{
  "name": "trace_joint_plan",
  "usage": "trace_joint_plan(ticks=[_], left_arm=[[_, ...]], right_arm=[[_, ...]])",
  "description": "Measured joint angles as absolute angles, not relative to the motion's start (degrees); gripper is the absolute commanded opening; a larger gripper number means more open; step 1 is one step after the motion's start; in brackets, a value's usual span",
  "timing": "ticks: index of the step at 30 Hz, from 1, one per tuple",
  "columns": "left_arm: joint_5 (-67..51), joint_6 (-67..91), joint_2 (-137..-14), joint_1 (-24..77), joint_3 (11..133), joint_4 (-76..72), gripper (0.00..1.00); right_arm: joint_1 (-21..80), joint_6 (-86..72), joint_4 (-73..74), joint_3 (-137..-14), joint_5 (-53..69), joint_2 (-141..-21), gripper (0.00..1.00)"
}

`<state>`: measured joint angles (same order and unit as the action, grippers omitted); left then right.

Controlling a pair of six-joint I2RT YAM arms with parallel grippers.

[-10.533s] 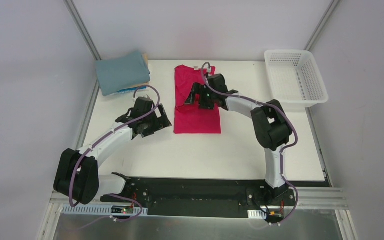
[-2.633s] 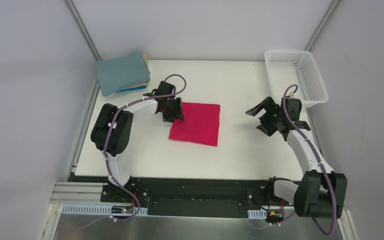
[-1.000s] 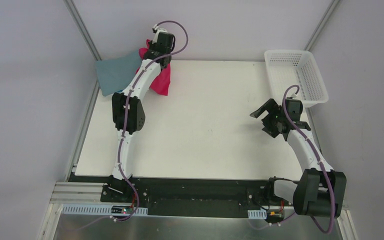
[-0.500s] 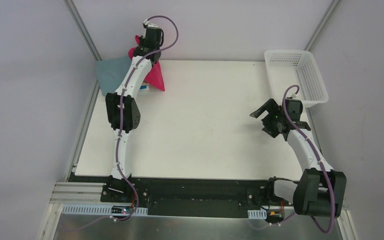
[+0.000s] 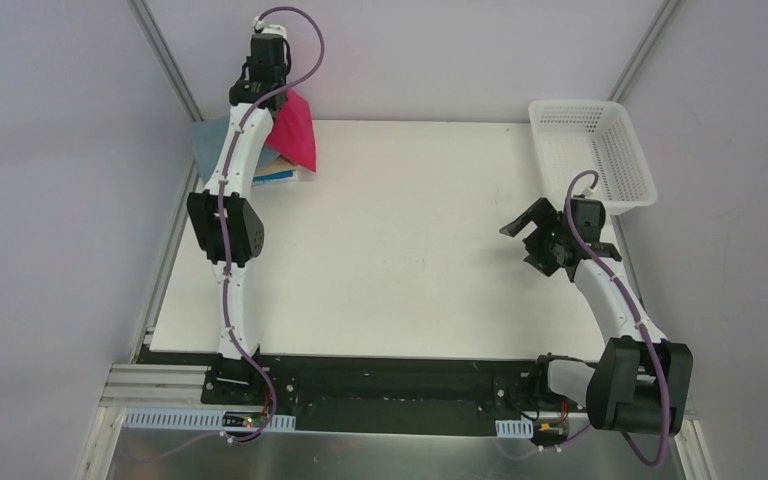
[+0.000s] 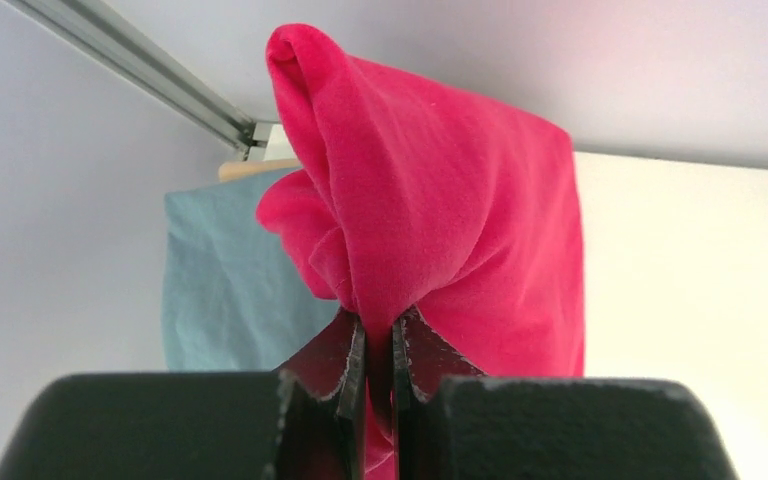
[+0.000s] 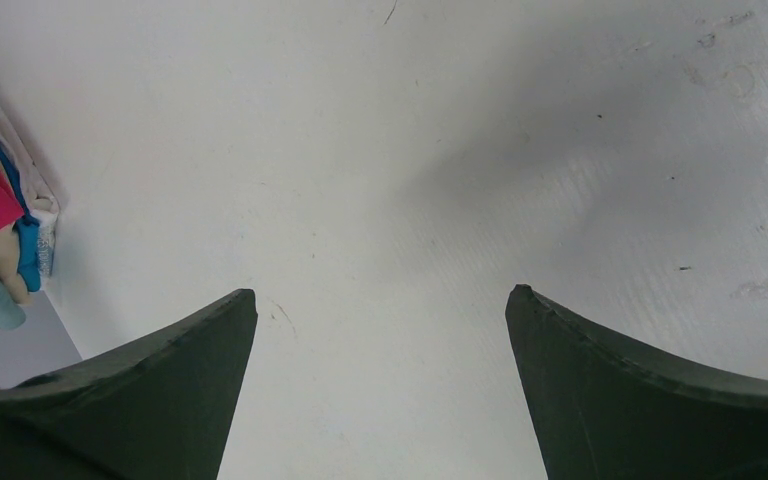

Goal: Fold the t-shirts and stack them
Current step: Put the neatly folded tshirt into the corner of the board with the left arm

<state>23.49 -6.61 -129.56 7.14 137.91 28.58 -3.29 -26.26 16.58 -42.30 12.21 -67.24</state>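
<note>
Stacking looked to be the step in hand: the left gripper (image 6: 371, 340) hung above the far left corner of the table (image 5: 410, 270) with the pink shirt (image 6: 440, 200) pinched in it, over the stack (image 5: 212, 146) that lay in that corner. Its fingers (image 6: 345, 372) were clamped almost together, with only a thin fold of pink cloth between them, and the rest of the shirt drooped in a loose bunch rather than a flat square. Its low end hung close to the stack's right side, though whether it touched could not be told. The teal shirt (image 6: 215, 275) topped the stack and lay bare under the gripper. The next move would probably call for lowering the pink shirt so it settled flat and square on the teal one, then letting go without dragging the layers beneath; a bunched drop could leave it crumpled or hanging off the edge. The right gripper (image 7: 380, 292) hovered over bare table near the right edge, just short of the basket (image 5: 590, 150), its fingers (image 7: 190, 345) spread wide, holding and touching nothing.
</note>
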Motion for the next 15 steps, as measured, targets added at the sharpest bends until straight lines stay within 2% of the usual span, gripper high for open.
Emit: trace_joint_plan(ticks=[15], left_arm=[[16.1,-2.7,-128.2,7.1,142.2,29.0,0.00]], right_arm=[[-3.3,-26.1,17.0,-42.3,11.5,-67.2,1.00]])
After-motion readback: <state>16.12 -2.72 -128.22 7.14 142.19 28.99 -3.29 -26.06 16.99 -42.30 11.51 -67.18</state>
